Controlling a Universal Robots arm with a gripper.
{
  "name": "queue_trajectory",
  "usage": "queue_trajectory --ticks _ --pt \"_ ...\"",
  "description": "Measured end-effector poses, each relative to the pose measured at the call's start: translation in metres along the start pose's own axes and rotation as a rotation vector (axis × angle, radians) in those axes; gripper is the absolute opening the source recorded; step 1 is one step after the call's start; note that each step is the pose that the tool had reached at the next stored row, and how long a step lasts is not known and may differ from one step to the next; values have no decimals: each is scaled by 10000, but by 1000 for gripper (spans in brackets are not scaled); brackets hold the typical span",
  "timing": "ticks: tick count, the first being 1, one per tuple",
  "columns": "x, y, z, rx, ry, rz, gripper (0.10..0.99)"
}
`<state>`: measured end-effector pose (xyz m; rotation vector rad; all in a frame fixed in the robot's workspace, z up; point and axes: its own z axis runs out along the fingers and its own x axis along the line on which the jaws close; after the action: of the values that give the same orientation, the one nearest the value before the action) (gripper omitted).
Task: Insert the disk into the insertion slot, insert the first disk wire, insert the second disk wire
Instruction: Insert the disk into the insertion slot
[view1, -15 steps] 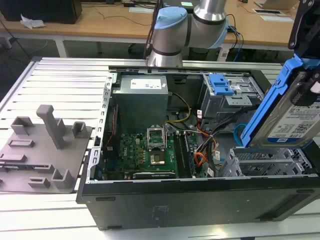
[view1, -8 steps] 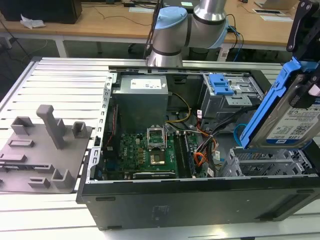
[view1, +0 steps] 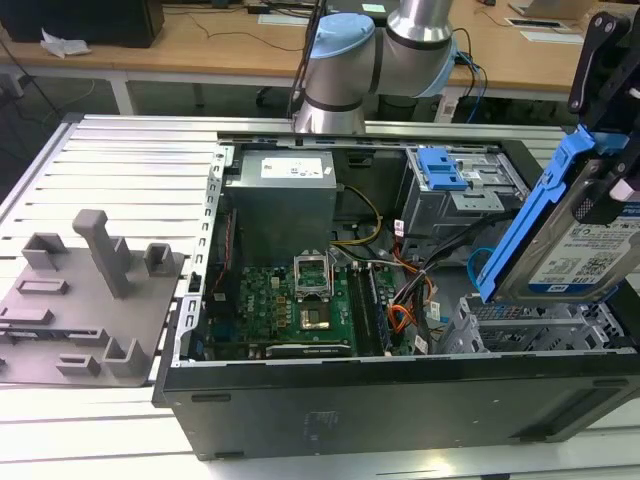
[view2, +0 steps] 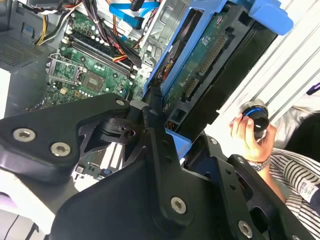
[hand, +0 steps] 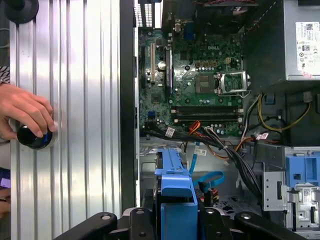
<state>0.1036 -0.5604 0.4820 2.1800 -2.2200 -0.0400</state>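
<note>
In the exterior view the disk (view1: 590, 250) hangs steeply tilted, label outward, at the view's right end of the open computer case (view1: 300, 400). Its lower edge is just above the insertion slot (view1: 530, 325), and the gripper (view1: 603, 80) holds it from above. The step in hand looks to be the first one, seating the disk. To do it well, I judge the disk must be levelled to the bay's plane and its blue carrier lined up with the cage walls before any push (a skewed entry would likely jam on the perforated metal). It must also stay clear of the loose cables (view1: 420, 300) beside the slot.

In the second wrist view the disk's green circuit side (view2: 210, 55) runs between the black fingers (view2: 155, 130), which pinch the carrier's edges. A person's hand (view2: 245, 132) grips a knob nearby.

In the first wrist view the carrier end sits directly between the fingers (hand: 140, 222), clamped from both sides, above the case's interior, with the slatted bench (hand: 75, 75) alongside.
</note>
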Motion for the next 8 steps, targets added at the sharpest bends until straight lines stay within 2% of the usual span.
queue_trajectory --ticks 8 --pt "-1 -10 124 0 0 0 365"
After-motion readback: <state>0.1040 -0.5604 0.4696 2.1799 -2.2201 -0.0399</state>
